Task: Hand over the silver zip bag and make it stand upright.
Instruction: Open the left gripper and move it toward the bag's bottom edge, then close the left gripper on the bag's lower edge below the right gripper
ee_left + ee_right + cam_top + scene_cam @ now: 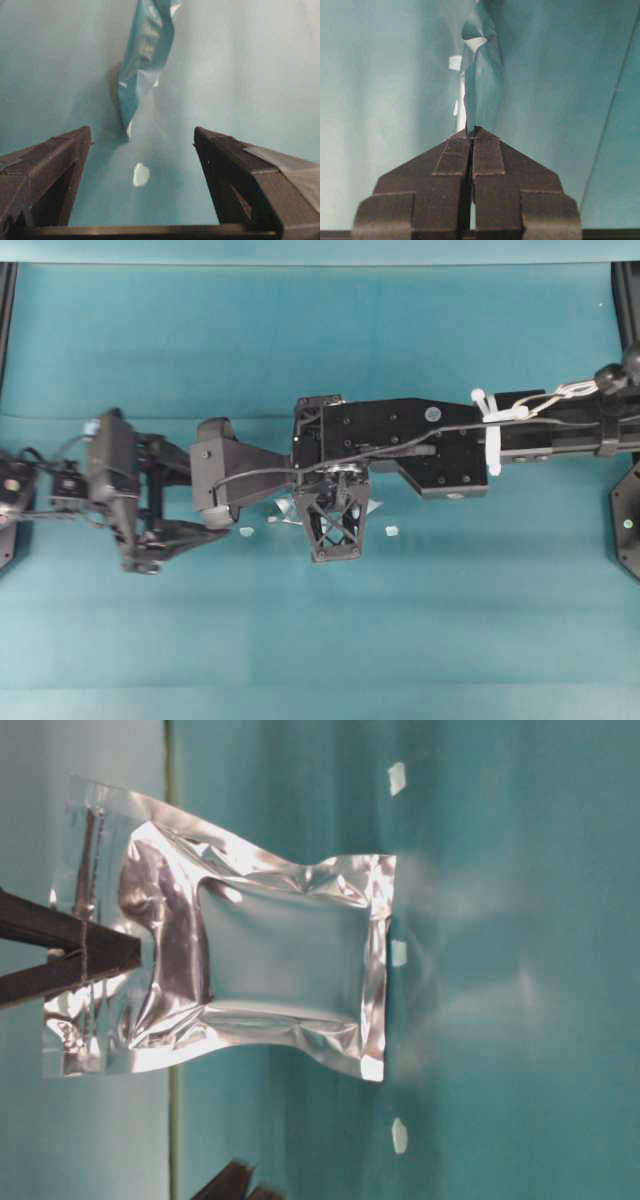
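Note:
The silver zip bag (280,970) hangs upright, edge-on in the right wrist view (482,75). Its lower sealed edge appears to touch the teal table. My right gripper (471,131) is shut on the bag's top strip, also seen in the table-level view (90,955). From overhead the right gripper (330,505) hides most of the bag; only foil corners (283,510) stick out. My left gripper (142,131) is open and empty, a short way left of the bag (145,55), pointing at it; it also shows overhead (225,518).
Small white scraps lie on the table near the bag's foot (247,531), (391,531); one lies between my left fingers (141,174). Both arms meet over the middle of the teal table (320,640). Black frame rails stand at the side edges (8,320).

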